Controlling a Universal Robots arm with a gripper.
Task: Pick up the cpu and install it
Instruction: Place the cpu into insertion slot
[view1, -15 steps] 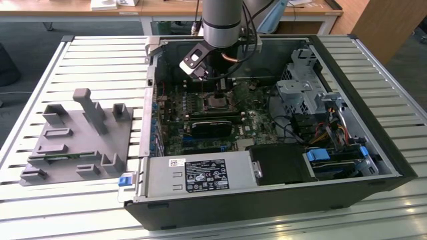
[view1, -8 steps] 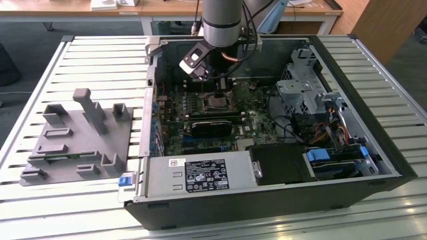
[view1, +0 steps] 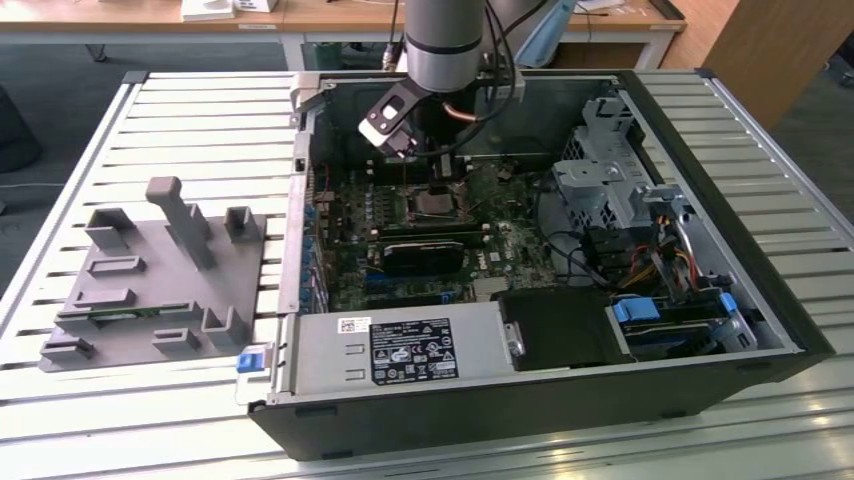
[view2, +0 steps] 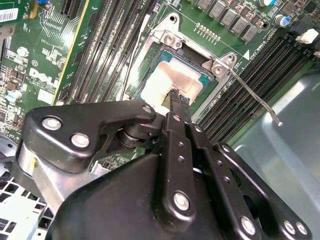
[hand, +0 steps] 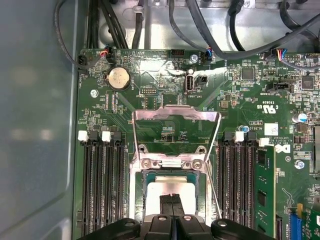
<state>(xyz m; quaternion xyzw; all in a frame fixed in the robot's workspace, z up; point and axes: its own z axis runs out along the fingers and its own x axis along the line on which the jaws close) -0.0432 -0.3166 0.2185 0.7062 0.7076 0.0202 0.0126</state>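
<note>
An open computer case (view1: 534, 425) lies on its side on a slatted metal worktop (view1: 200, 120), with the arm reaching down into it from above. The tool (view2: 179, 99) hangs directly over the processor socket (view1: 434, 204) on the green motherboard (hand: 165, 65). Its two black fingertips (hand: 167, 199) are pressed together with nothing between them.

The cpu (view2: 167, 80) already sits flat inside the socket, its pale silver-grey top facing up. The closed tips are right at the middle of that top, though whether they touch it cannot be told. The socket's metal load plate (hand: 175, 116) is swung open and stands clear of the chip, and the thin retention lever (view2: 252, 97) is released, angling away from the socket.

Dark memory slots (hand: 102, 185) run along both sides of the socket, and a coin cell battery (hand: 119, 78) lies on the board beyond the raised plate. In the exterior view a grey moulded parts fixture (view1: 147, 290) rests on the worktop at the exterior view's left, just beside the case and well apart from the tool.
</note>
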